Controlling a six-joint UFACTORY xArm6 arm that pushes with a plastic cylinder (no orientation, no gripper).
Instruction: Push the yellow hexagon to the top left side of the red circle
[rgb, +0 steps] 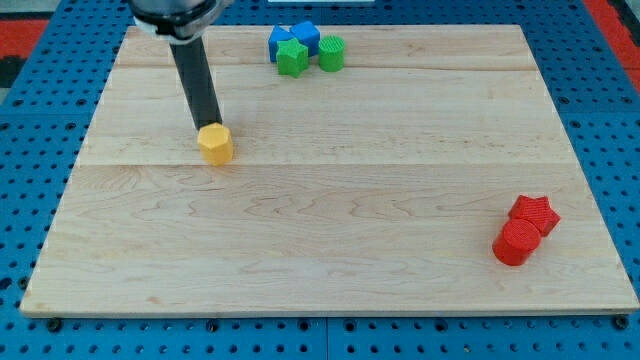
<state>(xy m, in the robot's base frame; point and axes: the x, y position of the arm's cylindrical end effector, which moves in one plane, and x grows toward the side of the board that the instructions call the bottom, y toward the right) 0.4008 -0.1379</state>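
A yellow hexagon (216, 144) lies on the wooden board, left of centre in the view's upper half. My tip (206, 127) is at the hexagon's upper left edge, touching it or nearly so. The red circle (514, 244) sits near the view's lower right, far from the hexagon. A red star (534, 214) rests against the circle's upper right side.
Near the view's top centre is a cluster of blocks: two blue blocks (293, 38), a green star (292, 58) and a green round block (332, 54). The wooden board (320, 250) lies on a blue pegboard surface (30, 120).
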